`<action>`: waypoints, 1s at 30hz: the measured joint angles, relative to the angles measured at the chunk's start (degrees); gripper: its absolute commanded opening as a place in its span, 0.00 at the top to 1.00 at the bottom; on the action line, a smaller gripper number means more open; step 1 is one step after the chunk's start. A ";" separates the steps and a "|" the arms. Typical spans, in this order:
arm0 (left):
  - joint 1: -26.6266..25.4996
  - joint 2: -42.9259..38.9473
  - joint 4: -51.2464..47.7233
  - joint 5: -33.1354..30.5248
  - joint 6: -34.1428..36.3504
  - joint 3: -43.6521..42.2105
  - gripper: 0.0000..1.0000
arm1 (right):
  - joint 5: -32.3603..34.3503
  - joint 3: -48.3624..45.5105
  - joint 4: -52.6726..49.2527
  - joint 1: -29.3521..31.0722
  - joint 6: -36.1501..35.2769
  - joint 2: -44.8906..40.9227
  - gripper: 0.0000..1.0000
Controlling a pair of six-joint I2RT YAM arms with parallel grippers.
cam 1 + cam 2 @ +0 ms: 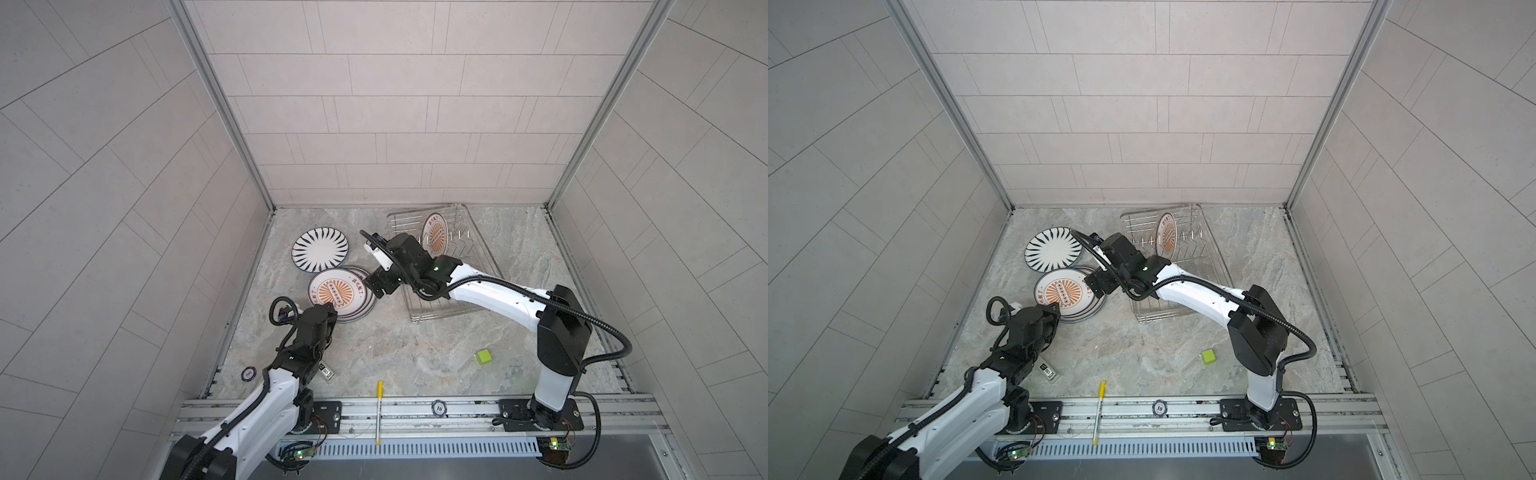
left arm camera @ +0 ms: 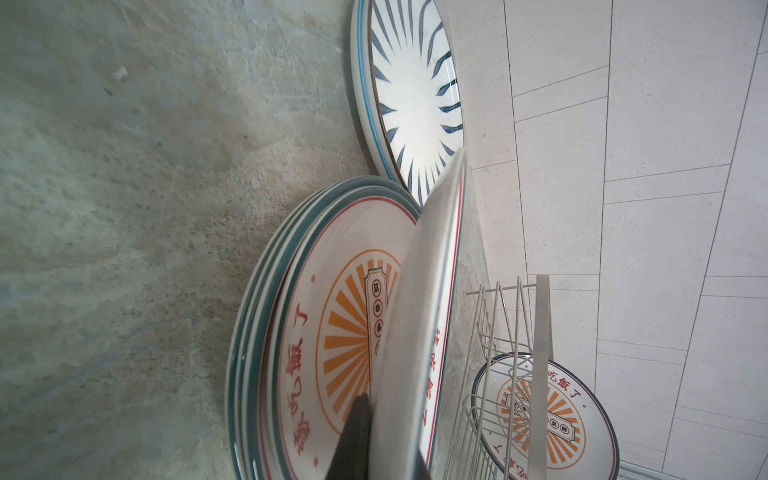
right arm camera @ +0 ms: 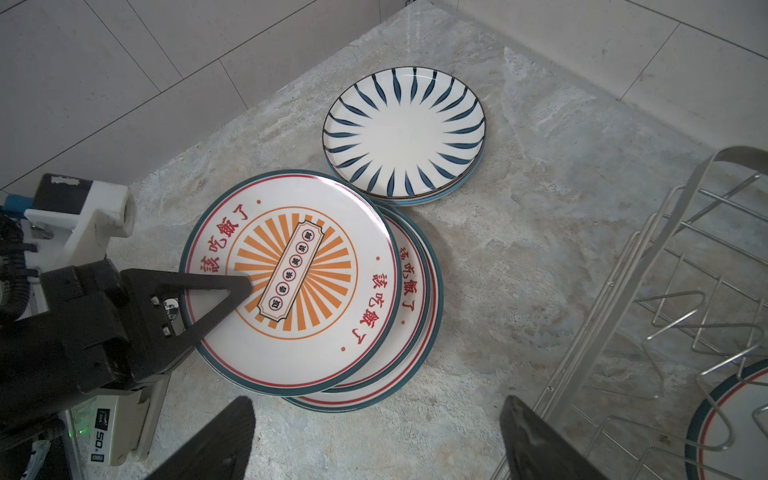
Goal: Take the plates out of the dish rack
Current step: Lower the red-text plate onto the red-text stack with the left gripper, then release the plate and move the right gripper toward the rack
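Observation:
My left gripper [image 1: 328, 309] is shut on the near rim of an orange sunburst plate [image 3: 291, 282], holding it tilted over a stack of like plates [image 3: 419, 291] on the table. In the left wrist view the held plate [image 2: 424, 311] shows edge-on between the jaws. A blue-striped plate [image 1: 320, 251] lies flat behind the stack. The wire dish rack [image 1: 440, 318] stands at the back right, with one sunburst plate [image 1: 435, 235] upright among its prongs. My right gripper [image 3: 376, 405] is open and empty, hanging above bare table between the stack and the rack.
A green cube [image 1: 483, 356] sits on the table at the front right. A yellow pen [image 1: 379, 411] and a round chip [image 1: 439, 408] lie on the front rail. Another chip [image 1: 248, 374] and a small labelled block [image 1: 326, 371] are near the left arm.

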 measured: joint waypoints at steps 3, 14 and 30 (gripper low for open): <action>0.24 1.66 0.33 0.09 0.04 0.17 0.94 | 0.00 0.00 -0.07 0.00 -0.02 0.00 0.06; 0.50 8.46 3.82 1.29 0.61 1.14 0.72 | 0.17 0.00 -0.85 0.00 -0.20 0.31 0.07; 0.61 10.80 3.67 -3.19 7.15 3.89 0.42 | 1.33 0.00 -1.20 0.00 -0.39 0.35 0.08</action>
